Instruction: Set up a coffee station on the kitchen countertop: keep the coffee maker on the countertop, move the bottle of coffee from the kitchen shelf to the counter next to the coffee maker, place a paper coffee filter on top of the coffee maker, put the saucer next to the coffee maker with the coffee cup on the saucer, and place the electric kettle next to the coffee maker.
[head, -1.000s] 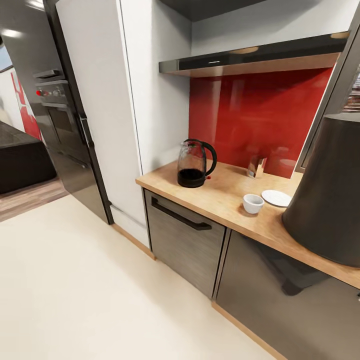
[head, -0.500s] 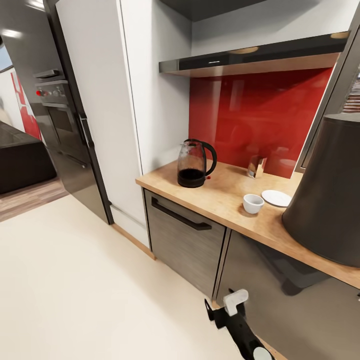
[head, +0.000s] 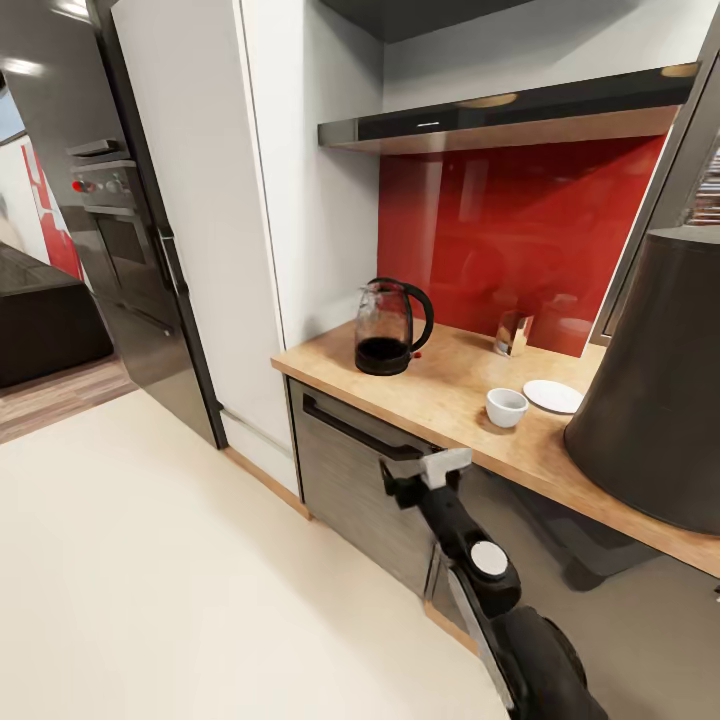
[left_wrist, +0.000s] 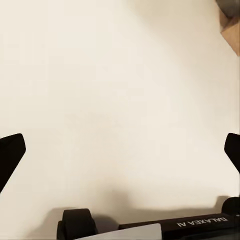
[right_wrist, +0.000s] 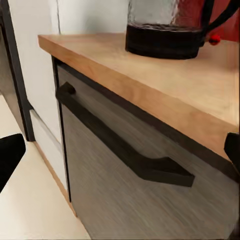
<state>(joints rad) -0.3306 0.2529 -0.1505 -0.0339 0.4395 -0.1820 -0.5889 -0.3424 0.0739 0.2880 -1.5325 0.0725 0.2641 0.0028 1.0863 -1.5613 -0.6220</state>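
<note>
Your right gripper (head: 412, 480) was raised in front of the grey drawer front (head: 365, 480), just below the kitchen countertop (head: 450, 395) edge and near the black drawer handle (right_wrist: 120, 145); its fingers stood wide apart, holding nothing. Your left gripper (left_wrist: 120, 155) hung over the pale floor (left_wrist: 100, 90), also spread and empty. On the countertop, the coffee maker (head: 660, 390) stood closest, then the coffee cup (head: 506, 407) just beside the saucer (head: 553, 396), not on it. The electric kettle (head: 390, 327) stood farther along, near the white wall panel (head: 310, 180).
</note>
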